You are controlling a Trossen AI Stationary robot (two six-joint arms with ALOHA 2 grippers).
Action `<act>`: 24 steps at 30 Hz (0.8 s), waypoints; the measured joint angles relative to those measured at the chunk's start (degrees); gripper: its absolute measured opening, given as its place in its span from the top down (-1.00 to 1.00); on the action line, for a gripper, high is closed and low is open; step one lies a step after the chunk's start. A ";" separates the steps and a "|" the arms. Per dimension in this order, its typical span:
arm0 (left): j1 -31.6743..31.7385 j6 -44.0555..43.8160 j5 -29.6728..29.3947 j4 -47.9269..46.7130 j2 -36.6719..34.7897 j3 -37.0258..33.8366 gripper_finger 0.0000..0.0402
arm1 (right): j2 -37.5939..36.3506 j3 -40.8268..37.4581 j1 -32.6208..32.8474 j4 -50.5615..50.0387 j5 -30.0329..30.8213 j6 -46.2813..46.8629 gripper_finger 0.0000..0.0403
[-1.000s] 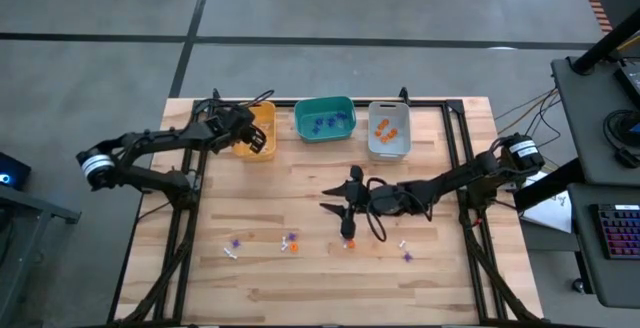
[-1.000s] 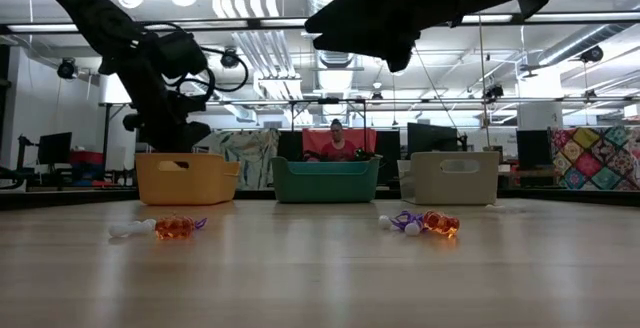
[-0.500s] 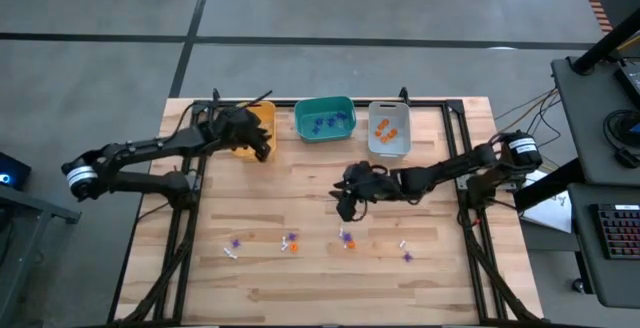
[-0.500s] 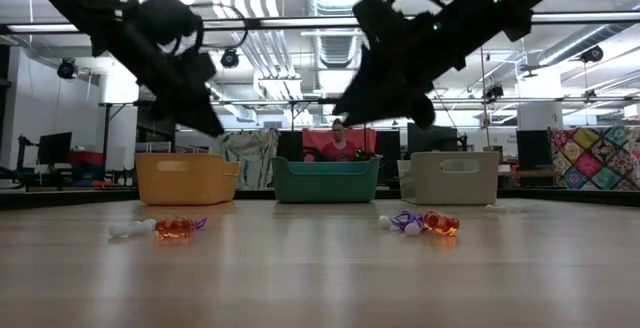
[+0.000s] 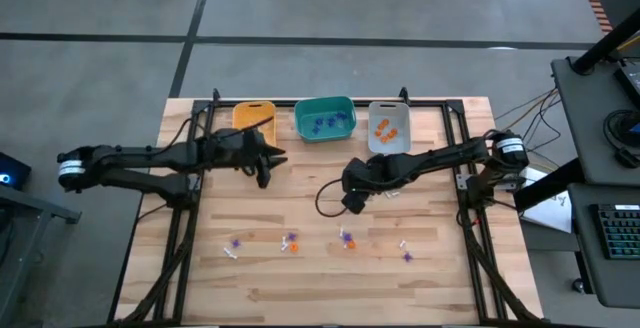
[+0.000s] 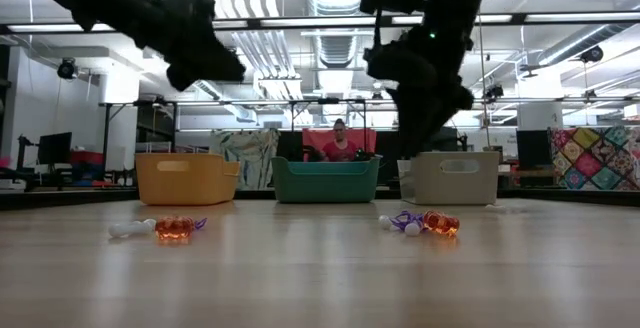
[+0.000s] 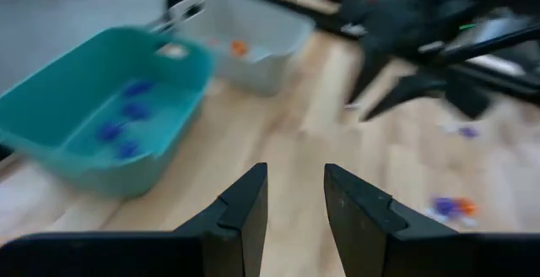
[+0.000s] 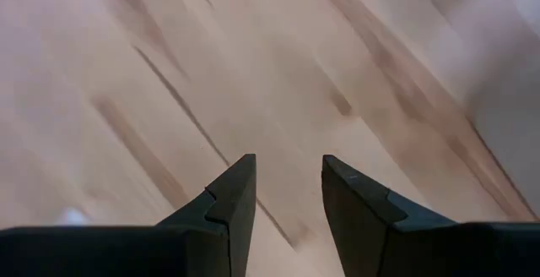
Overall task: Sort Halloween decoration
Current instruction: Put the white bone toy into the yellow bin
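My left gripper (image 7: 292, 194) had its jaws spread a little, with bare wood showing in the gap and nothing pinched. It hung above the table (image 5: 300, 278), and just past its tips stood the teal bin (image 7: 101, 108) with purple-blue trinkets (image 7: 125, 129) in it. Beyond that bin was the grey bin (image 7: 253, 36), an orange piece (image 7: 240, 47) inside. Off to one side of the jaws, farther out, I saw the other arm, and low on the wood a purple and orange pair (image 7: 453, 206).

My right gripper (image 8: 288, 194) also had its jaws parted with nothing between them, only the wooden top below. From above it (image 5: 350, 200) sat out in front of the grey bin (image 5: 389, 129), while the left gripper (image 5: 265, 163) sat just in front of the yellow bin (image 5: 253, 117).

The loose trinkets lay on the near side of both jaws, well apart from them: a purple one (image 5: 236, 241), a white one (image 5: 230, 254), an orange and purple pair (image 5: 290, 241), another orange and purple pair (image 5: 346, 238), a white one (image 5: 402, 243) and a purple one (image 5: 408, 257). From table height I saw an orange one (image 6: 173, 227) and a purple and orange clump (image 6: 425, 222) resting on the wood, both arms up above them. Behind the teal bin (image 6: 326, 180) in the room sat a person (image 6: 338, 143).
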 joint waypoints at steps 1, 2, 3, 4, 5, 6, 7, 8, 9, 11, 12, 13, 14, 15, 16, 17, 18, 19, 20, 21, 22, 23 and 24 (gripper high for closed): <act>-1.27 0.00 -0.02 0.92 -0.10 0.00 0.50 | 0.19 0.74 0.00 -2.71 -0.02 1.15 0.38; -2.52 0.00 -0.02 1.97 -0.15 -0.02 0.50 | 0.34 1.23 0.00 -5.02 0.00 2.06 0.38; -3.71 -0.01 -0.02 3.14 -0.17 -0.02 0.50 | 0.46 1.49 0.00 -7.04 -0.02 2.94 0.39; -4.80 0.00 -0.02 3.98 -0.18 -0.02 0.50 | 0.46 1.64 0.00 -8.94 -0.02 3.69 0.39; -5.86 0.00 -0.04 4.54 -0.23 -0.03 0.50 | 0.49 1.67 0.00 -10.95 -0.02 4.35 0.40; -6.78 -0.01 -0.04 5.27 -0.21 -0.04 0.50 | 0.55 1.59 0.00 -13.05 -0.02 4.93 0.40; -7.66 0.00 -0.04 6.18 -0.14 -0.04 0.50 | 0.59 1.41 0.00 -14.99 -0.03 5.53 0.41; -8.43 0.00 -0.05 6.69 -0.13 -0.04 0.50 | 0.62 1.23 0.00 -16.67 -0.02 5.87 0.41; -9.13 0.00 -0.06 7.06 -0.12 -0.04 0.50 | 0.63 1.02 0.00 -18.01 -0.03 6.30 0.42; -10.39 0.00 -0.09 7.88 0.03 -0.04 0.50 | 0.62 0.43 0.00 -20.20 -0.03 7.17 0.43; -10.84 0.00 -0.09 7.83 0.03 -0.04 0.50 | 0.62 -0.03 0.00 -20.41 -0.03 7.22 0.42; -11.21 0.00 -0.09 7.87 0.04 -0.04 0.50 | 0.62 -0.46 0.00 -20.27 -0.04 7.21 0.42; -11.53 0.00 -0.11 7.88 0.05 -0.04 0.50 | 0.64 -0.94 0.00 -20.10 -0.06 7.23 0.42; -11.76 -0.01 -0.11 7.89 0.07 -0.04 0.50 | 0.64 -1.43 0.00 -20.07 -0.34 7.28 0.41; -11.91 -0.13 -0.12 7.91 0.09 -0.04 0.50 | 0.64 -1.96 0.00 -19.95 -0.94 7.32 0.41; -12.04 -0.22 -0.13 7.90 0.11 -0.04 0.50 | 0.64 -2.46 0.00 -19.93 -1.46 7.32 0.41; -12.07 -0.24 -0.13 7.92 0.11 -0.04 0.50 | 0.64 -3.08 0.02 -19.79 -1.55 7.35 0.42; -12.08 -0.24 -0.15 7.92 0.11 -0.04 0.50 | 0.64 -3.75 0.02 -19.39 -1.59 7.40 0.42; -12.08 -0.24 -0.15 7.92 0.11 -0.04 0.50 | 0.64 -4.45 0.02 -18.77 -1.75 7.43 0.43; -12.06 -0.24 -0.17 7.92 0.11 -0.04 0.50 | 0.64 -5.21 0.00 -18.02 -2.26 7.39 0.44; -12.06 -0.22 -0.19 7.92 0.14 -0.04 0.50 | 0.64 -6.00 0.00 -17.08 -2.86 7.24 0.44; -12.06 -0.18 -0.20 7.94 0.14 -0.04 0.50 | 0.64 -6.76 0.00 -16.00 -3.33 7.13 0.45; -12.06 -0.14 -0.20 7.96 0.14 -0.04 0.50 | 0.64 -7.42 0.00 -14.81 -3.89 6.94 0.45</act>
